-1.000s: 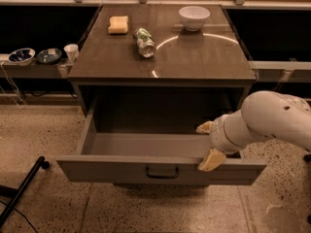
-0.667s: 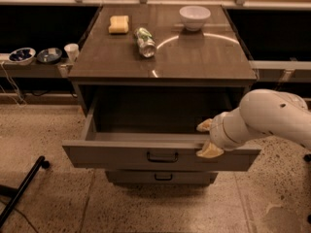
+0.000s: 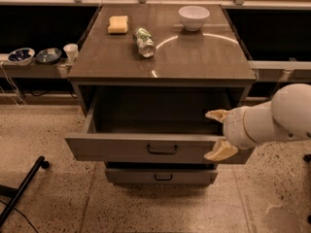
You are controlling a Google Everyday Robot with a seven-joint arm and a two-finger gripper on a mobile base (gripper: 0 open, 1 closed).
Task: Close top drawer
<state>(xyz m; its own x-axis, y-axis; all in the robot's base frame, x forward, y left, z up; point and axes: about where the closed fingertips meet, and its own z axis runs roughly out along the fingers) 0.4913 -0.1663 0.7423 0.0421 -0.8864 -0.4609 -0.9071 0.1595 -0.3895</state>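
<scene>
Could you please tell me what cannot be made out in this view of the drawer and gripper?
Camera view: gripper at the right front corner of the top drawer, fingers spread; contact unclear.
Camera view: the arm is cut off by the right edge.
Camera view: the lower drawer is in plain view under it.
Camera view: the can has a label too small to read.

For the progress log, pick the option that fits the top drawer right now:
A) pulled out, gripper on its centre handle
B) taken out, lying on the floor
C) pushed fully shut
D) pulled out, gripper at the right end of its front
D: the top drawer stands out from the cabinet with its inside showing. The gripper straddles the right end of the front panel, away from the handle.
</scene>
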